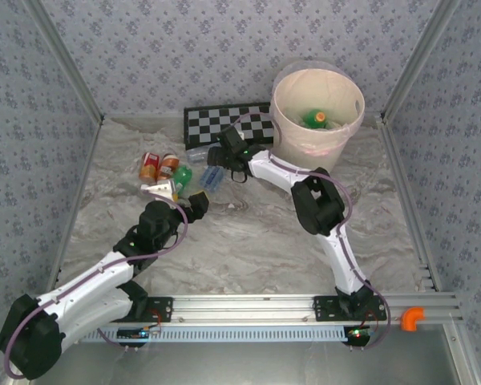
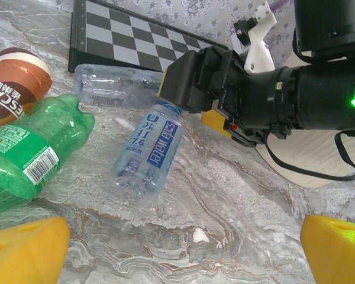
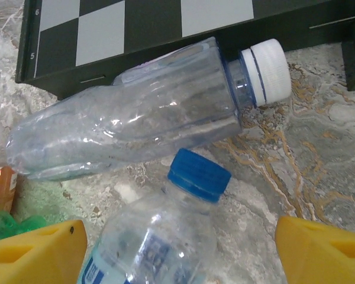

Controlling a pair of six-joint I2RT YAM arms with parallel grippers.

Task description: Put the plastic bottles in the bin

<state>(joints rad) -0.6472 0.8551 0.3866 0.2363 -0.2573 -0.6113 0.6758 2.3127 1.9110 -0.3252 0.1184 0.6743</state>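
Several plastic bottles lie left of centre, in front of a checkerboard. A clear bottle with a blue label and blue cap lies between the fingers of my right gripper, which is open, with a gap on its right side. Just beyond it, a crushed clear bottle with a white cap rests against the board. A green bottle and a brown-labelled one lie to the left. My left gripper is open over bare table, short of the blue-label bottle. The peach bin at the back holds a green bottle.
The black-and-white checkerboard lies flat between the bottles and the bin. My right arm's black wrist hangs over the table beside the blue-label bottle. Patterned walls close in the table on three sides.
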